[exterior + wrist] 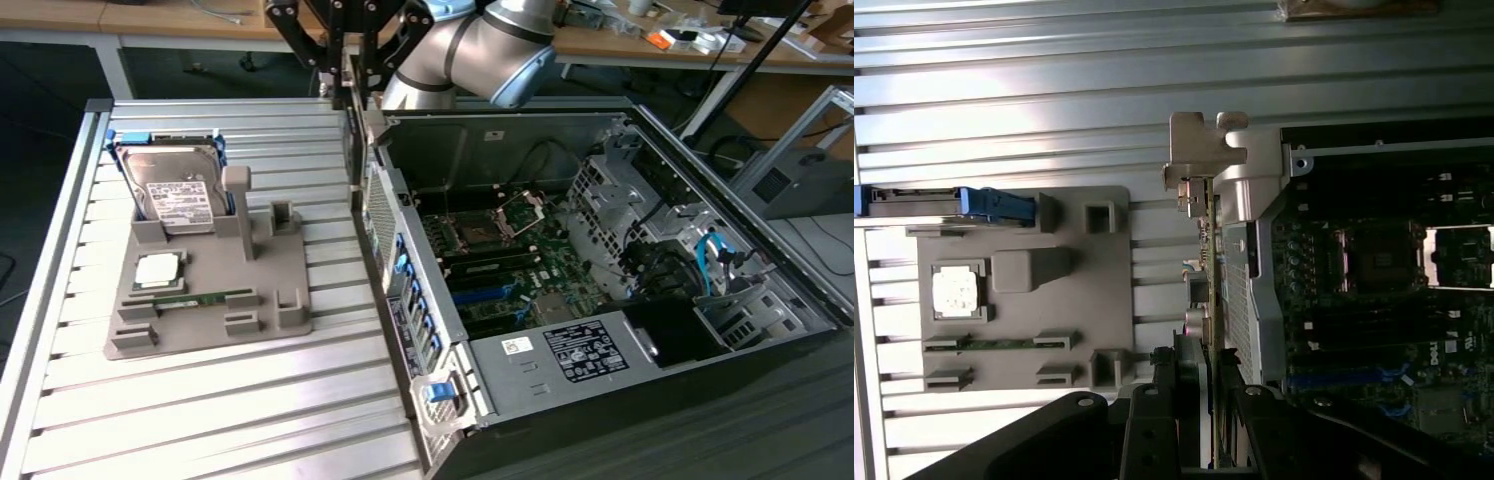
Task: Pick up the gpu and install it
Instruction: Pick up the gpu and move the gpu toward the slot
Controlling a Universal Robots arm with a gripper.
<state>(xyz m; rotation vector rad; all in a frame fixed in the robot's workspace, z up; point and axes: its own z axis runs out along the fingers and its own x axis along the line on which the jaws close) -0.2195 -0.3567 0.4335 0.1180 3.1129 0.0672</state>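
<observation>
The gpu (1210, 262) hangs edge-on as a thin card, its silvery metal bracket (1199, 152) at the end away from the fingers. My gripper (1199, 390) is shut on it, one black finger (1154, 400) on each face. In the exterior view the gripper (343, 72) hangs at the top, and the gpu (355, 115) points down by the left wall of the open computer case (400, 290). The card is in the air between the grey parts holder (214, 310) and the motherboard (501, 265), by the case wall.
The grey holder carries a silver hard drive (174, 195), a square processor chip (158, 268) and a green memory stick (194, 297). It sits on a ribbed metal table (240, 410). Inside the case are drive cages and cables (667, 250). Desks with clutter stand behind.
</observation>
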